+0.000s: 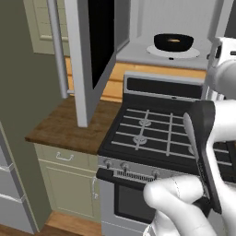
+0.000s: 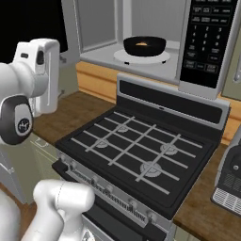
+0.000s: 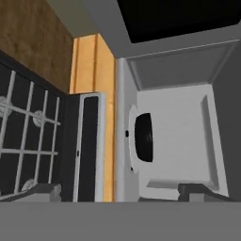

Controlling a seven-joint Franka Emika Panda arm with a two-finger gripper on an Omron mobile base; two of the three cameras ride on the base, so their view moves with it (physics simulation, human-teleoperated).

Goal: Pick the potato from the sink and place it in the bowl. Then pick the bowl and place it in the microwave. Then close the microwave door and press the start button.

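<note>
The glossy black bowl (image 1: 173,42) (image 2: 144,45) stands on the white turntable (image 1: 184,52) inside the light-grey microwave (image 1: 138,53) (image 2: 207,37). The orange-tan potato (image 1: 174,40) (image 2: 141,44) lies in the bowl. The microwave door (image 1: 90,55) (image 3: 179,19) hangs wide open to the left. In the rolled hand view my gripper (image 3: 122,193) is open and holds nothing. It faces the cavity from a distance, well apart from the bowl (image 3: 143,137). The sink is out of view.
A black gas stove (image 1: 156,133) (image 2: 136,150) sits right under the microwave. A wooden counter (image 1: 64,124) with green drawers runs to its left. A dark appliance (image 2: 230,179) stands on the counter at the right.
</note>
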